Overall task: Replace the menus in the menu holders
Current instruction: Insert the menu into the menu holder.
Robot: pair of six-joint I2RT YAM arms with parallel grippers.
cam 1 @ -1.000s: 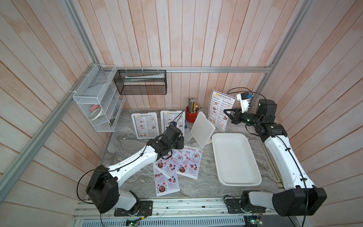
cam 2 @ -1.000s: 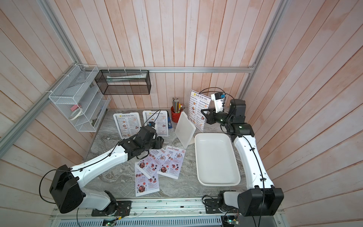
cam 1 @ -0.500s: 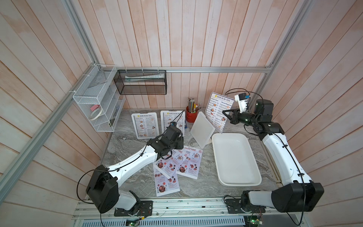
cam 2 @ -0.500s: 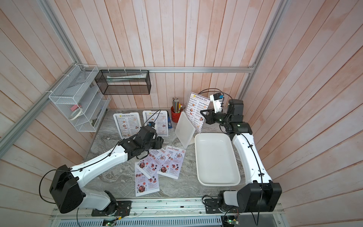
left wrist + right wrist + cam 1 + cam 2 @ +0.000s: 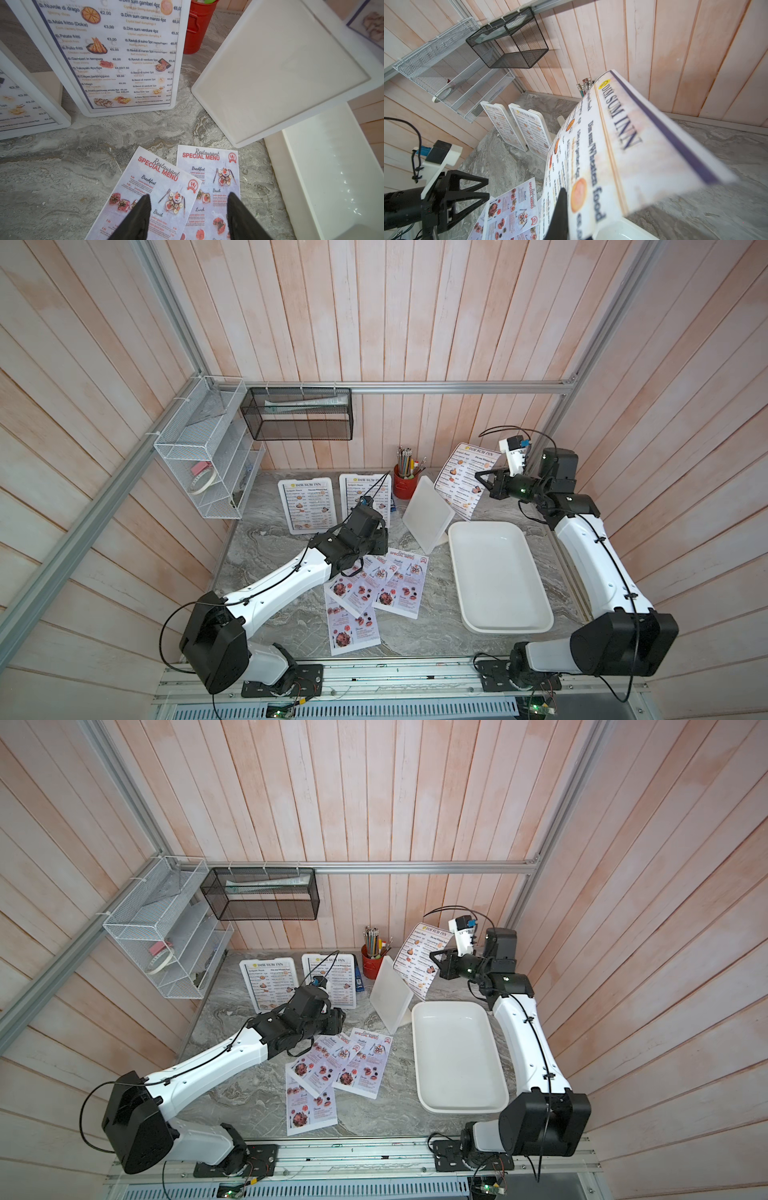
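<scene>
In both top views a white wire shelf (image 5: 199,456) hung at the left of the frame, and a black mesh basket (image 5: 299,414) was fixed to the back wall just to its right. Below the basket, left of centre, two filled menu holders (image 5: 305,502) stood side by side on the grey marbled table (image 5: 270,547). Each showed a DIM SUM INN sheet, and the left arm's wrist hid the lower part of the right-hand one.

In the left wrist view the left gripper (image 5: 189,197) had its two dark fingers (image 5: 141,209) well apart with nothing between them. They were poised over the heads of two SPECIAL MENU sheets (image 5: 397,589). The tips did not touch the paper. In the top views three such sheets lay flat at lower centre, fanned and overlapping.

At the back, near centre, stood a red pencil cup (image 5: 403,485). Just to its right the empty holder (image 5: 428,512) leaned on its stand, blank white, with its base just beside the tray's far left corner.

Right of centre, the loose DIM SUM INN menu (image 5: 461,477) was up in the air behind the empty holder, slightly bowed. The right gripper (image 5: 478,480) was clamped on its right edge. In the right wrist view one dark finger (image 5: 560,207) lay against the printed face.

The white tray (image 5: 494,572) sat at lower right, holding nothing.
</scene>
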